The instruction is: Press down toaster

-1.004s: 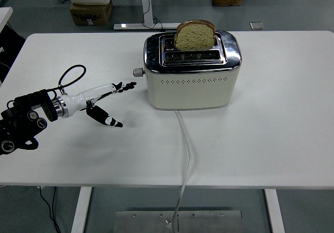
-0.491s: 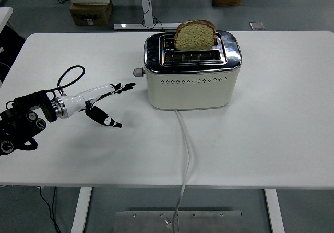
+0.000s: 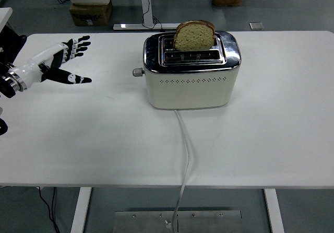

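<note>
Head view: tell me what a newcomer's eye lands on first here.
First the cream and chrome toaster at the middle of the white table, with a slice of bread standing tall out of its rear slot. Next the white cord running from the toaster over the table's near edge. Then the left hand at the far left, fingers spread, well away from the lever.

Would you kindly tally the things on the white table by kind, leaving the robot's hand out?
Toaster: 1
Bread slice: 1
Power cord: 1
Total: 3
</note>
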Tool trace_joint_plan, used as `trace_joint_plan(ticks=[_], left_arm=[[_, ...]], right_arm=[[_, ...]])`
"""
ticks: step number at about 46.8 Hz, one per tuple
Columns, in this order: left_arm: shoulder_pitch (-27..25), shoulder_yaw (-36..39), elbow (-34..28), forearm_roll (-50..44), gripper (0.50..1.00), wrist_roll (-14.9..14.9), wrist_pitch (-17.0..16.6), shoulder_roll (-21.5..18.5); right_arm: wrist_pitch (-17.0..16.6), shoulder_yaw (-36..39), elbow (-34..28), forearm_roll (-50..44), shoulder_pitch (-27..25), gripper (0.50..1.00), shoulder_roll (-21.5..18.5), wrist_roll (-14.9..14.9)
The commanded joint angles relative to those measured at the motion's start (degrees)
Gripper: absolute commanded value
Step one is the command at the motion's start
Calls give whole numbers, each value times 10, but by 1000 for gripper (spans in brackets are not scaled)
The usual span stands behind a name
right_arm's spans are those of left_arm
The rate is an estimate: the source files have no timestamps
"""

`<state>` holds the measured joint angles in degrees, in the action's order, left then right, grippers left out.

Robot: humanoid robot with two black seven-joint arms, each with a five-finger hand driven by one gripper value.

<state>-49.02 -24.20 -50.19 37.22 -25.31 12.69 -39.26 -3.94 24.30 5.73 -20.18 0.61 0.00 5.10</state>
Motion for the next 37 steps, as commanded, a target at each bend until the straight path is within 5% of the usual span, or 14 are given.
trace_joint_plan(ticks=[1, 37], left_arm=[[-2, -1, 1, -22, 1000, 0, 0, -4], [-8, -5, 106, -404, 1000, -1, -8, 6]], right_arm=[[0, 0, 0, 0, 0, 998, 0, 0], [0, 0, 1, 0, 0, 1000, 0, 0]])
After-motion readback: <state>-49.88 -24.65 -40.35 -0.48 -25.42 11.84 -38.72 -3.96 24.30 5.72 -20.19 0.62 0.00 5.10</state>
